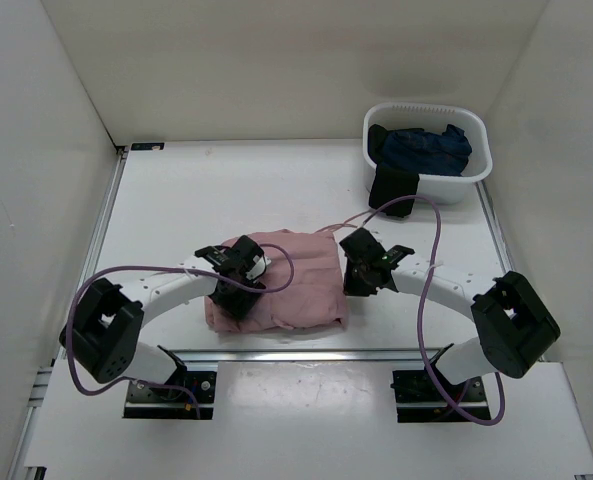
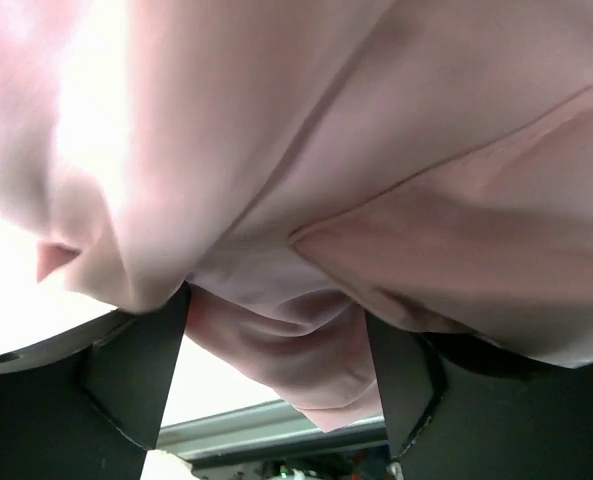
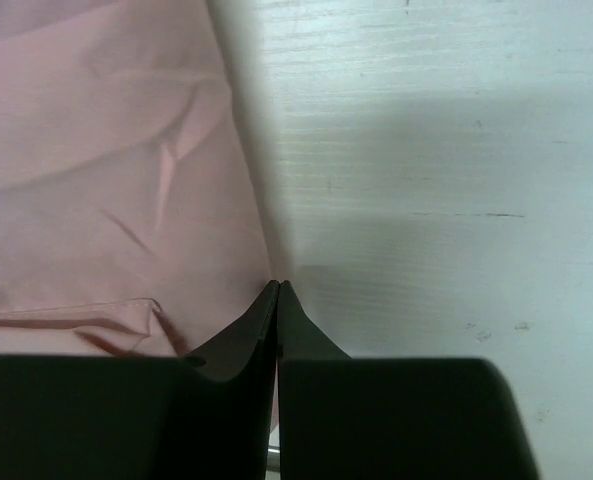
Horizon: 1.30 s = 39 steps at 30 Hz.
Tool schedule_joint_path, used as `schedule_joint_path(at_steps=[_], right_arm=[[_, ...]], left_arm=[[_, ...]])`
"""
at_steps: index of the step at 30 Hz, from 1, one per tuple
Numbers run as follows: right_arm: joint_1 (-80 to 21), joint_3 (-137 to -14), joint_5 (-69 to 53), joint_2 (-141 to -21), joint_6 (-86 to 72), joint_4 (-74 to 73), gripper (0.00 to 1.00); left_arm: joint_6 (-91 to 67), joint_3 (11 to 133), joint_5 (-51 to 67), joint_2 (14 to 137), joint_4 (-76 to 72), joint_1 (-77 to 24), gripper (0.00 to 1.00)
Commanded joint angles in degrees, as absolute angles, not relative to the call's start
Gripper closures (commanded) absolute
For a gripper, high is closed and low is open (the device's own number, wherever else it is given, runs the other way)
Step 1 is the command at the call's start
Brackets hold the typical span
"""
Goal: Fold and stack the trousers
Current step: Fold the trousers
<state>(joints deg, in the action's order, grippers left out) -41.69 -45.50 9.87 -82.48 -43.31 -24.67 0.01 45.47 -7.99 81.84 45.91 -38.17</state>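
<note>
The dusty-pink trousers lie folded into a rough rectangle at the table's near middle. My left gripper sits on their left part. In the left wrist view its jaws stand wide apart, and pink fabric drapes over and sags between the fingers; the gripper is not closed on it. My right gripper is at the trousers' right edge. In the right wrist view it is shut, tips together and empty, right beside the fabric edge.
A white basket at the back right holds dark navy garments; a black piece hangs over its front wall. White walls enclose the table. A metal rail runs along the near edge.
</note>
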Motion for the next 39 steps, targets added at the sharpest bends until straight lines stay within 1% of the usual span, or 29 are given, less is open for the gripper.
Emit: schedule_joint_path(at_steps=[1,2,5,6,7,8,9,10,11,14,16,18,20,21,24,25,26,28,30,31,34,37,39], right_arm=[[-41.48,-45.35,8.61,-81.74,-44.38,-22.67,1.00],[-41.48,-46.22,9.22,-81.22,-44.38,-23.37,1.00],[-40.96,-49.38,13.07,-78.33,-42.55,-28.29,0.99],[-40.44,-50.53,14.31,-77.70,-41.93,-32.22,0.93],[-39.91,-51.76,15.37,-77.09,-41.31,-34.43,0.83],[-39.38,-53.07,16.25,-75.95,-39.74,-36.54,0.45],[-38.59,-55.44,16.78,-75.33,-38.77,-38.56,0.28],[-36.58,-56.68,15.83,-74.71,-37.63,-41.98,0.16],[-35.34,-57.91,14.95,-73.58,-35.18,-43.58,0.01],[-29.99,-61.87,11.10,-71.11,-31.92,-49.38,0.01],[-25.76,-63.98,10.28,-70.23,-31.30,-53.32,0.01],[-22.17,-64.77,8.44,-69.35,-30.42,-55.10,0.01],[-20.14,-64.78,8.96,-67.85,-29.79,-56.77,0.01],[-19.61,-65.30,9.49,-66.98,-29.10,-56.78,0.01],[-18.81,-65.83,11.94,-65.75,-28.56,-59.58,0.01],[-18.81,-65.83,12.48,-64.96,-28.56,-59.59,0.01],[-18.81,-65.83,13.00,-64.43,-28.56,-59.59,0.01],[-18.81,-65.83,14.14,-63.37,-29.09,-60.12,0.01],[-18.28,-65.83,14.93,-61.88,-29.09,-60.12,0.01],[-18.28,-65.83,14.94,-61.88,-29.09,-60.12,0.01],[-18.28,-67.14,16.35,-61.35,-29.09,-60.64,0.01],[-18.28,-67.76,16.87,-61.87,-28.48,-61.17,0.01],[-18.28,-68.29,16.87,-61.87,-27.95,-61.70,0.01]], left_arm=[[0.00,45.70,-13.71,79.45,41.40,-38.67,0.17],[0.00,46.31,-13.71,79.45,42.01,-38.67,0.17],[0.00,49.39,-13.71,78.40,44.11,-38.67,0.10],[0.00,51.13,-13.71,78.40,44.99,-38.67,0.08],[0.00,52.20,-12.93,77.62,45.96,-37.98,0.07],[0.00,53.34,-12.31,77.09,47.01,-37.97,0.04],[0.00,55.96,-10.83,75.86,49.54,-36.40,0.02],[0.00,57.29,-10.29,75.07,50.96,-35.52,0.00],[0.00,58.44,-10.28,72.36,52.28,-33.85,0.00],[0.00,61.87,-10.28,66.38,55.80,-30.60,0.00],[0.00,63.10,-11.07,60.40,56.42,-25.42,0.00],[0.00,62.58,-13.26,56.01,56.43,-19.55,0.00],[0.00,60.13,-14.76,54.24,56.43,-15.93,0.00],[0.00,59.25,-15.29,53.62,57.21,-12.43,0.00],[0.00,55.73,-14.60,52.91,57.92,-6.87,0.00],[0.00,55.20,-13.81,52.30,57.92,-3.03,0.00],[0.00,54.41,-13.80,52.29,57.92,-1.25,0.00],[0.00,53.88,-13.80,51.77,55.74,4.09,0.00],[0.00,53.35,-11.53,51.24,55.20,7.98,0.00],[0.00,53.35,-8.21,51.24,54.67,10.96,0.00],[0.00,52.21,-3.18,51.24,54.67,14.75,0.00],[0.00,52.21,-6.14,50.63,52.83,15.29,0.00],[0.00,52.21,-6.15,50.63,52.82,15.29,0.00]])
